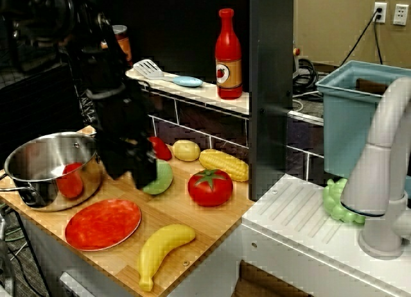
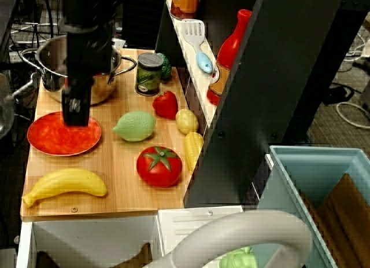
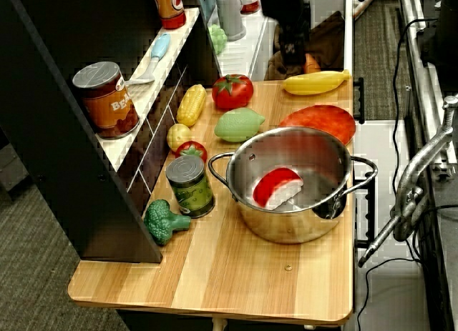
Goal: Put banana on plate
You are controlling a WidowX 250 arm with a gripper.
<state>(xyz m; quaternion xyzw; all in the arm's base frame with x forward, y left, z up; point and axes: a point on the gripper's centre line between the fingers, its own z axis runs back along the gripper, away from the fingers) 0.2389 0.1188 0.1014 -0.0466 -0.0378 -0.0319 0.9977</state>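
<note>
The yellow banana (image 1: pixel 164 249) (image 2: pixel 66 184) (image 3: pixel 315 82) lies on the wooden board near its front edge. The red-orange plate (image 1: pixel 103 223) (image 2: pixel 55 140) (image 3: pixel 318 122) sits right beside it, between the banana and the steel pot. My black gripper (image 1: pixel 138 174) (image 2: pixel 75 114) (image 3: pixel 290 51) hangs high over the gap between the plate and the banana, above the board and well clear of the banana. Its fingers stand slightly apart, open, and hold nothing.
A steel pot (image 1: pixel 51 172) with a red toy inside stands behind the plate. A green lime toy (image 2: pixel 134 126), tomato (image 2: pixel 159 165), corn cob (image 2: pixel 193 149), small pale-yellow toy (image 2: pixel 186 121) and red pepper (image 2: pixel 166 104) lie along the board. A shelf wall, green can (image 2: pixel 150 73) and sink faucet (image 1: pixel 385 175) border it.
</note>
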